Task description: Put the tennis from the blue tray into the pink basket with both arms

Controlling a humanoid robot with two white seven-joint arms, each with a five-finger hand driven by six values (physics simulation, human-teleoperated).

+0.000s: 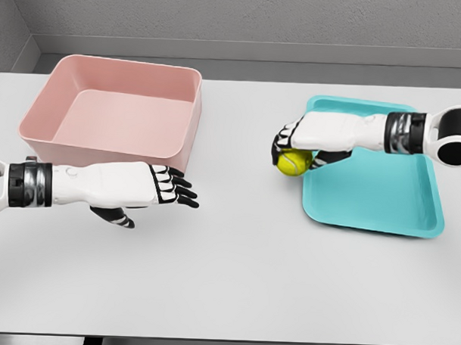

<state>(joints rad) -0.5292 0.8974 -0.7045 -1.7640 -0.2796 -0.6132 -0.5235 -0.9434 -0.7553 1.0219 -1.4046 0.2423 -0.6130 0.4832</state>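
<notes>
Head view. Readable writing or brand marks: none can be made out on any item.

One tennis ball (292, 162), yellow-green, at the left rim of the tray, clamped under the curled fingers of the right hand (296, 141), whose arm enters from 3 o'clock.

One blue tray (381, 200), shallow, at 3 o'clock on the table (234, 279).

One pink basket (115, 112), rectangular, at 10 o'clock.

One left hand (150, 186), at 8 o'clock just in front of the basket, fingers extended and apart, holding nothing.

Single head camera looks steeply down on the table (234, 286) ahead.
</notes>
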